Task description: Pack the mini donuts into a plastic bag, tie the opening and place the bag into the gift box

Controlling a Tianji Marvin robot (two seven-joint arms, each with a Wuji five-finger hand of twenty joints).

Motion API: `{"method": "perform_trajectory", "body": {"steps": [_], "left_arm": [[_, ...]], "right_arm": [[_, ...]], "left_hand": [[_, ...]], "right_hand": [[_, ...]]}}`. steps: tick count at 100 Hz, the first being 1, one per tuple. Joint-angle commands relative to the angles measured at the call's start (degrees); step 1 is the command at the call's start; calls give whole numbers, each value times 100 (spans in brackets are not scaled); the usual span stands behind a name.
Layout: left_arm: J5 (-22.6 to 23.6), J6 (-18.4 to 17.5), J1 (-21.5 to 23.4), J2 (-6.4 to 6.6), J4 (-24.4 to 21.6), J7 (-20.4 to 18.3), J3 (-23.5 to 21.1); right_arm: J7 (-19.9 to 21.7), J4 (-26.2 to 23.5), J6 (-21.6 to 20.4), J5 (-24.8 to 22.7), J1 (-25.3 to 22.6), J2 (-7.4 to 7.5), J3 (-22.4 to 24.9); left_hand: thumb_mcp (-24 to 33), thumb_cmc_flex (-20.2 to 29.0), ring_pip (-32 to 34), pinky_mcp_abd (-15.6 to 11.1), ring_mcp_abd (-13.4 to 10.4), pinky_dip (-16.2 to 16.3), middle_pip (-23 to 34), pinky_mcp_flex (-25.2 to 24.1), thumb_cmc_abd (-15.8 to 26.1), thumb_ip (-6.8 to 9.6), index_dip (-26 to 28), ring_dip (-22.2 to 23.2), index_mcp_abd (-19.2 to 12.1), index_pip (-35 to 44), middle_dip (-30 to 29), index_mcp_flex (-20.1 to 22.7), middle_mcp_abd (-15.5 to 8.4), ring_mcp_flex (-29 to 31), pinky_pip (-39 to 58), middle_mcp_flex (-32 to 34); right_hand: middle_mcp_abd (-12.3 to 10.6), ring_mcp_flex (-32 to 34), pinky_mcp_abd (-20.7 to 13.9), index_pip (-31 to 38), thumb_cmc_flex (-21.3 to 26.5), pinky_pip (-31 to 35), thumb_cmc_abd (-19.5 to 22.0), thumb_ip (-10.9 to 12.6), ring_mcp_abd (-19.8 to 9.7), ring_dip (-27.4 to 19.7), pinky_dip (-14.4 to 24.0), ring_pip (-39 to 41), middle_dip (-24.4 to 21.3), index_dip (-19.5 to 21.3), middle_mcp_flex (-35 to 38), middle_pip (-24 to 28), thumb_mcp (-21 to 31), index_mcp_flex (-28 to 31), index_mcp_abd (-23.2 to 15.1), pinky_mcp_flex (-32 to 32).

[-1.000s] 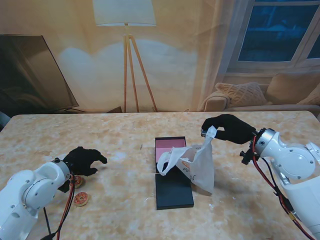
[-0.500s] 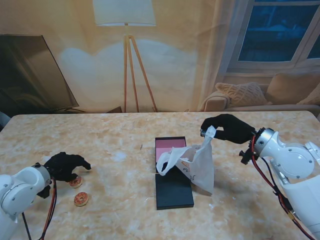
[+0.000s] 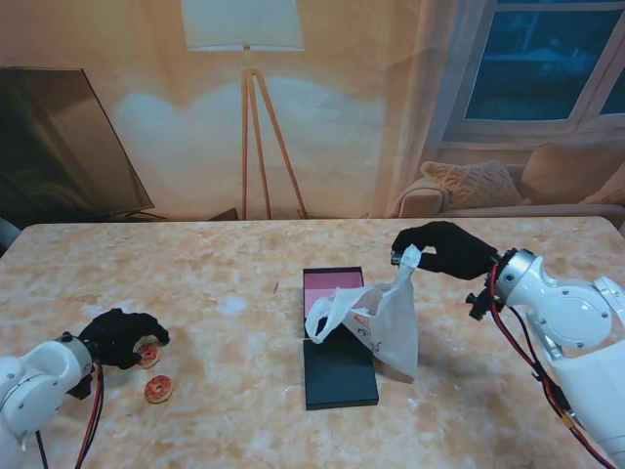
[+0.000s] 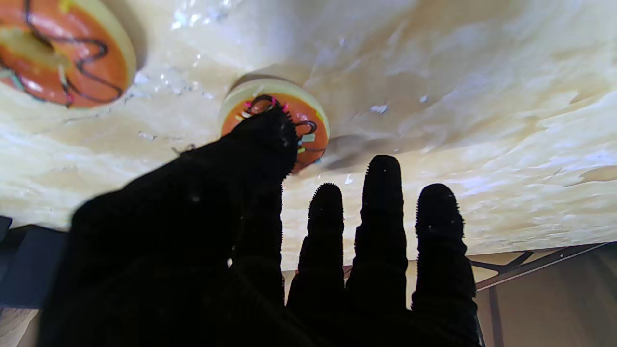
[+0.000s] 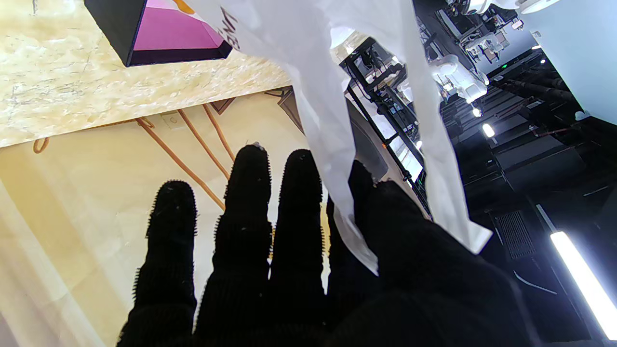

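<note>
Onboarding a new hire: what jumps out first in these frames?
The white bag hanging mid-table, pinched at its top by the right robot hand, over the black gift box with its pink lining. Then, far left, the left robot hand reaching onto one of two donuts; the other donut lies nearer to me.

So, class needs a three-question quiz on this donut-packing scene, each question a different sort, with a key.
1. True or false: the right hand holds the plastic bag up by its top.
2. How many mini donuts lie on the table near the left hand?
3. The gift box is: A) shut, B) open with a pink inside, C) inside the bag.

Key: 1 true; 2 two, a farther donut and a nearer donut; 3 B.
</note>
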Motion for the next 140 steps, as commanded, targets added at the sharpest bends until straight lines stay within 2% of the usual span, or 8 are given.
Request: {"method": "perform_trajectory", "body": {"steps": [1,26,31,39,60,87,117,140], "left_arm": [[26,-8,61,21,5,-161,-4],[130,47,46,18,54,-26,77],[149,58,49,19,44,-30,83],[132,61,60,15,26,-33,81],[127,-51,212,14,-206,-150,-65],[38,-360,310,-5,-700,-268,-232],[-1042,-560,-97,-1,-1113,-843,42],[-2095,103,-647,-6,-1561,-1390,770]], "right_arm": [[68,10,5,-20,-20,-44,-25],[60,13,10,-37,-8,-45,-27],[61,12,5,-37,-6,-44,-26],[63,12,1,-36,-3,-44,-24],[68,0,-1,-40,-16,-42,-17],[89,-44,-10,-41,-44,-34,9],[95,-15,-25,-35,-22,-33,-6],[121,9,-21,-13,8,-28,-29]], "left_hand": [[229,-170,65,-84,-86,-128,62,-16,-333,-128,172,116,54,259,53,123,-72,145,-64,-150],[433,-365,-87,35,-61,-36,63,97,-518,-201,1638,-128,177,1953,-29,387,82,305,133,111],[169,-135,30,84,-59,68,182,173,-650,-644,1968,-112,102,2361,11,510,116,487,294,430],[-185,129,260,130,-86,199,393,268,-737,-880,2001,12,-21,2824,126,706,98,754,503,863],[-981,390,997,202,-124,429,1055,548,-340,-756,1006,426,-18,3318,619,1252,-159,1466,971,1899],[-1113,309,2010,205,-112,787,1239,1016,-32,-687,399,812,374,3069,1464,1673,173,2060,1791,2706],[-963,330,2581,337,-67,949,1486,1426,-31,-684,384,824,712,3067,1501,1835,543,2492,2340,3090],[-1071,394,2839,298,-54,977,1656,1319,81,-654,423,865,737,3046,1590,1742,568,2386,2517,2969]], "right_hand": [[7,-55,9,460,757,76,-91,267,-42,184,22,20,51,307,47,-33,1260,342,-1485,-63],[15,-56,8,459,756,78,-92,265,-50,184,23,21,49,306,43,-34,1261,345,-1477,-60],[10,-54,22,459,757,87,-91,265,-53,183,26,21,48,307,46,-33,1262,346,-1476,-39],[-5,-53,15,459,758,81,-91,264,-51,183,23,22,50,309,51,-30,1262,346,-1479,-52],[15,-53,23,462,756,84,-90,264,-51,183,24,22,50,313,49,-29,1265,348,-1480,-48],[9,-58,18,459,757,86,-95,264,-53,183,25,21,52,313,56,-27,1267,348,-1474,-48],[10,-54,20,456,761,82,-102,263,-46,183,24,21,49,309,42,-36,1268,345,-1468,-52],[15,-59,22,453,758,82,-96,263,-41,183,24,21,49,306,48,-31,1262,342,-1465,-59]]}}
